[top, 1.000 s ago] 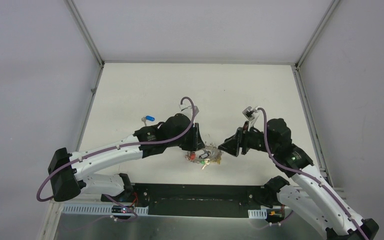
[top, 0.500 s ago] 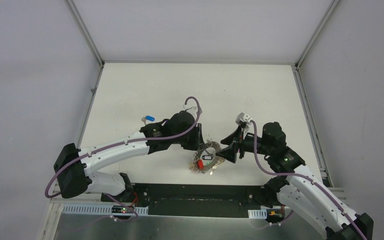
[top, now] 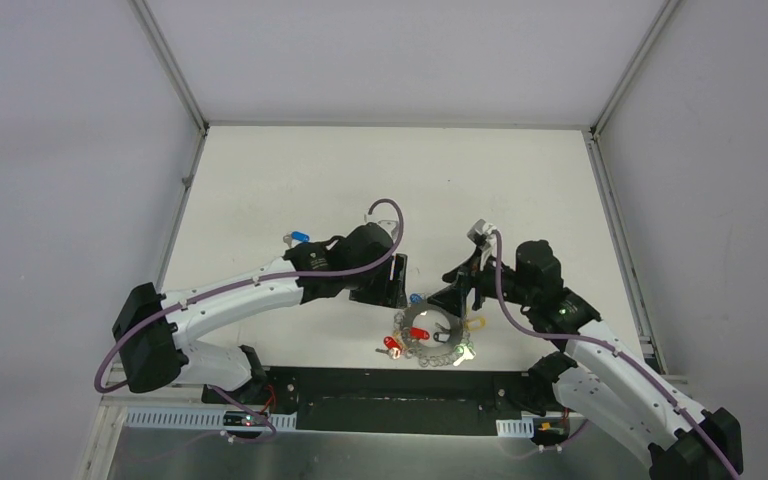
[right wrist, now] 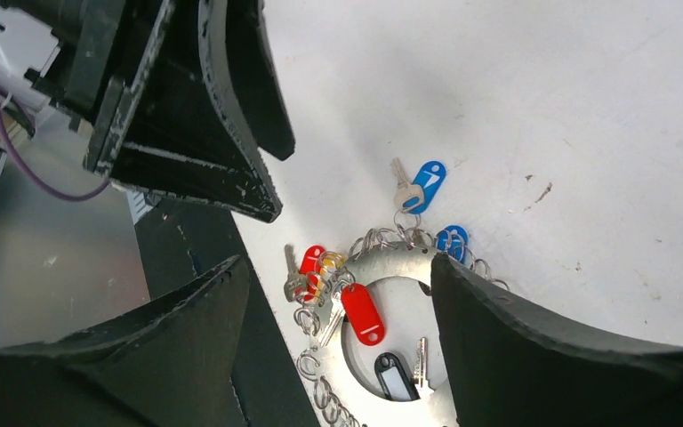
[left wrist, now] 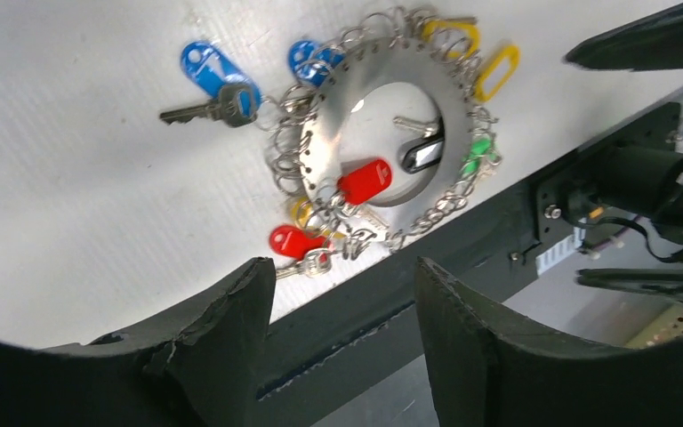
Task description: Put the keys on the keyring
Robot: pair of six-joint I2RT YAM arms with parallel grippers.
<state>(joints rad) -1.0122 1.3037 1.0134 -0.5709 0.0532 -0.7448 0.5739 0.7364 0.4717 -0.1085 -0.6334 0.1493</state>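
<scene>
The keyring (top: pixel 430 335) is a flat silver disc-shaped loop edged with small rings, lying on the white table near its front edge. It shows in the left wrist view (left wrist: pixel 382 107) and the right wrist view (right wrist: pixel 409 267). Keys with red (left wrist: pixel 365 181), blue (left wrist: pixel 307 58), yellow (left wrist: pixel 498 71), green (left wrist: pixel 476 151) and black (right wrist: pixel 394 375) tags hang on it. A blue-tagged key (left wrist: pixel 218 76) lies at its edge. Another blue-tagged key (top: pixel 300 237) lies apart behind the left arm. My left gripper (top: pixel 392 285) and right gripper (top: pixel 455 295) hover just behind the keyring, both open and empty.
The black base rail (top: pixel 390 385) runs along the table's front edge right beside the keyring. The left gripper's fingers (right wrist: pixel 231 133) show close by in the right wrist view. Grey walls (top: pixel 70 150) enclose the table on three sides.
The keyring was bunched between the two grippers; it now lies spread flat on the table, slightly further right. Both grippers have opened wider.
</scene>
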